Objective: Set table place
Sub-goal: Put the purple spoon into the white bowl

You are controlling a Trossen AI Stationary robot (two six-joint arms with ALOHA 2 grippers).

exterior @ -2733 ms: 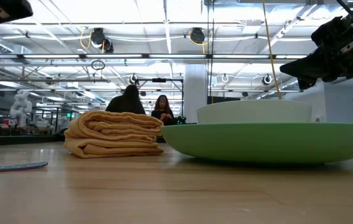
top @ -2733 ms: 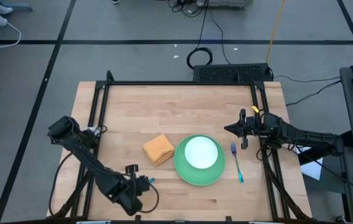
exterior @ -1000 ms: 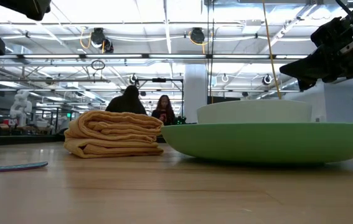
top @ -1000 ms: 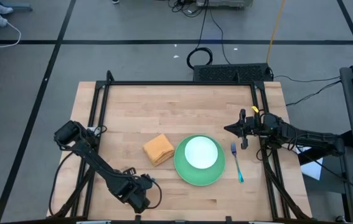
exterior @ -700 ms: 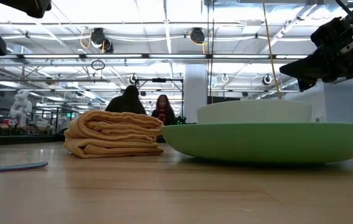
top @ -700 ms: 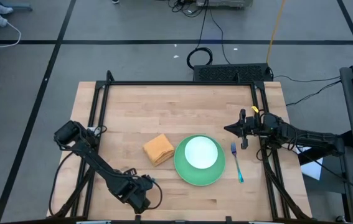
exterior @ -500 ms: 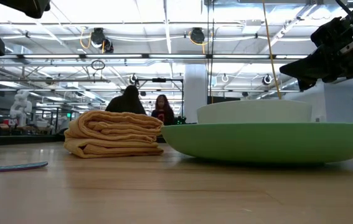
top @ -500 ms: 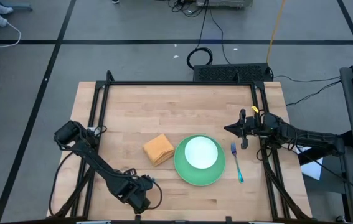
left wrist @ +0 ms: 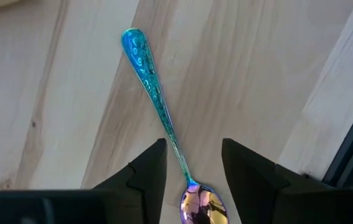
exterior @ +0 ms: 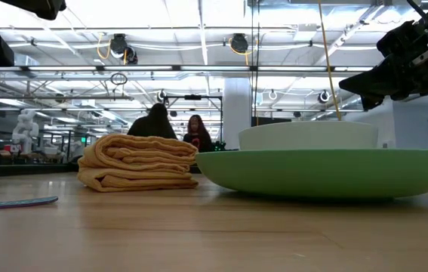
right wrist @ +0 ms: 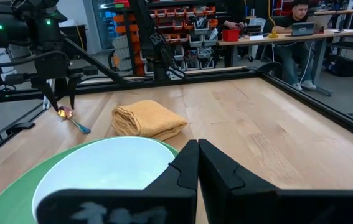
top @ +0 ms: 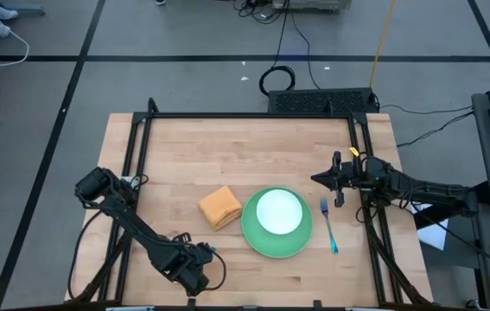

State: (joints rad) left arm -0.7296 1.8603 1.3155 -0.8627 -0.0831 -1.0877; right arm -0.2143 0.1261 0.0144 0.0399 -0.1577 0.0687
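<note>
Left wrist view is showing the left gripper (left wrist: pixel 193 163) standing open astride the spoon (left wrist: pixel 157 104) – not gripping it – which is lying on the table's (top: pixel 227 147) near-left part.

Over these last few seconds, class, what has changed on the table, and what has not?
The left claw shifted slightly toward the plate and opened, fingers astride the teal spoon lying on the wood. Unchanged: napkin, bowl, fork, and the shut right claw.
</note>
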